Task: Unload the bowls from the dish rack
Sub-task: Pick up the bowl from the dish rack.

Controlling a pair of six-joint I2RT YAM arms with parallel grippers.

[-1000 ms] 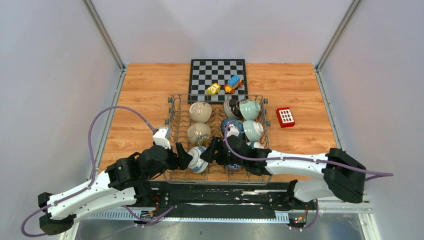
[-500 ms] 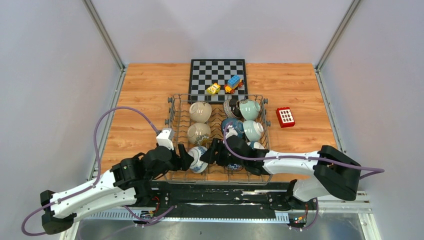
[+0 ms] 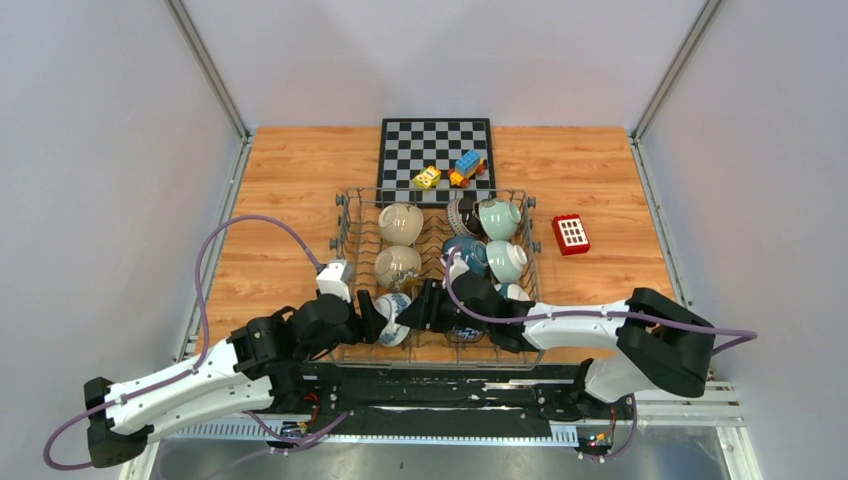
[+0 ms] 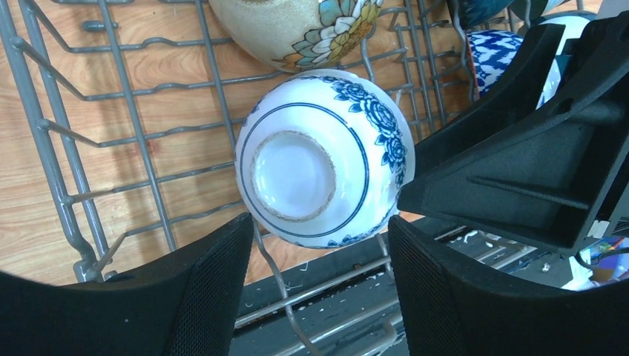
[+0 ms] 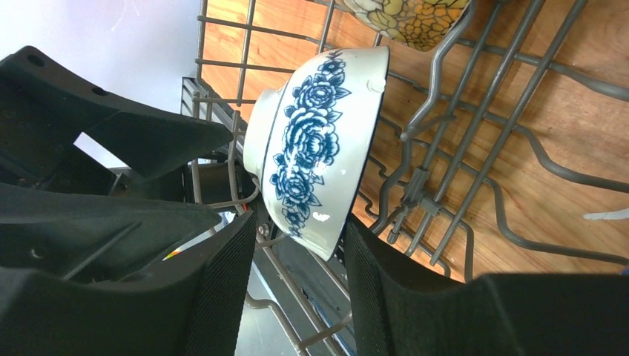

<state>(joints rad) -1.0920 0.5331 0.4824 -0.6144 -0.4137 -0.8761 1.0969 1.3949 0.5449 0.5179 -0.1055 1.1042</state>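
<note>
Your left hand (image 4: 319, 248) gapes wide around the blue bowl (image 4: 319, 159), propped on edge by the rack (image 3: 352, 235); right hand (image 5: 297, 245) straddles it, grip unclear.

the blue-and-white floral ceramic bowl (image 4: 320, 156) stands on edge in the near left corner of the grey wire dish rack (image 3: 430, 232). it is boxed in by the left gripper (image 4: 319, 226), fingers spread at its foot, and the right gripper (image 5: 300, 222) opposite. upright tines and a cream flowered bowl (image 4: 297, 30) crowd just behind; above lies free.

Bright even overhead light, soft shadows, sharp focus; wrist views bend at edges
</note>
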